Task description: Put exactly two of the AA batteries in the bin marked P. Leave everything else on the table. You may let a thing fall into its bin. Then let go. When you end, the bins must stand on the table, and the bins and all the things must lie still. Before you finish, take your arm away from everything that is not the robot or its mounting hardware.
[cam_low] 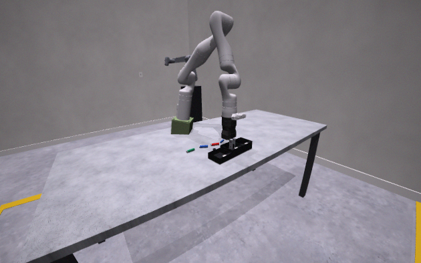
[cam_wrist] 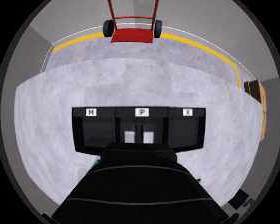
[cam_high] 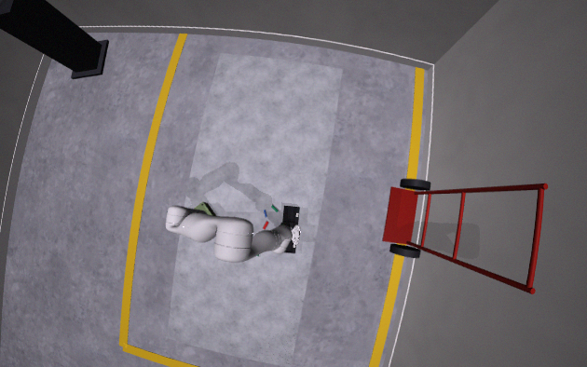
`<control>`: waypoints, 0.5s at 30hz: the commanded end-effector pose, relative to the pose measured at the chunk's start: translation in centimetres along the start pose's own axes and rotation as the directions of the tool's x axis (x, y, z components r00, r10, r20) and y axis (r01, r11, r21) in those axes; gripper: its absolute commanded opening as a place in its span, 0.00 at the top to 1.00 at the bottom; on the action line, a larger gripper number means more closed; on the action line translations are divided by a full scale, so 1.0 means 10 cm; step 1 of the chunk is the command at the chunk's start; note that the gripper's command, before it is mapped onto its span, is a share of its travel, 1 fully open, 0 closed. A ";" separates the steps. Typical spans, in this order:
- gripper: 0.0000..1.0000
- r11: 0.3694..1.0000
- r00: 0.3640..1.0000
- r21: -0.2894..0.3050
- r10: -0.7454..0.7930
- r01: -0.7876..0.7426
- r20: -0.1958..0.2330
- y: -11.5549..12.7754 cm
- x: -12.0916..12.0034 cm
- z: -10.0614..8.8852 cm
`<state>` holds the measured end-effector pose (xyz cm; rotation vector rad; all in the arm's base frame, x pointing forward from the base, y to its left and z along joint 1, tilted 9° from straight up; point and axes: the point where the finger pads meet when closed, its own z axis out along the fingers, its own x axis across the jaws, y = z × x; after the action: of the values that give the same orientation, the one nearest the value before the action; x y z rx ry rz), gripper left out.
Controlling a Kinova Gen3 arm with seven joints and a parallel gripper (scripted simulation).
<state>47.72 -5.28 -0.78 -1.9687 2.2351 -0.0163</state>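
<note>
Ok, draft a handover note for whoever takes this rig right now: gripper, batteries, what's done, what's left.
Gripper: fingers narrowed, low over the middle compartment of the black bin, whose label looks like P. Whether a battery sits between them is hidden.
On the table beside the bin: green battery, blue battery, red battery, second blue battery, second green battery.
Done: no battery visible in the bin.
Left: confirm the grasp, release, get two into P, retreat.
</note>
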 end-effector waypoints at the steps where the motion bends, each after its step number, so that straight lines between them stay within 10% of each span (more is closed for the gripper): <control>1: 0.69 1.000 1.000 0.002 0.000 0.000 0.000 -0.01 0.00 -0.01; 15: 0.69 1.000 1.000 0.002 0.000 0.000 0.000 -0.01 0.00 -0.05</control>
<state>47.60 -5.29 -0.68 -1.9696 2.2367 -0.0127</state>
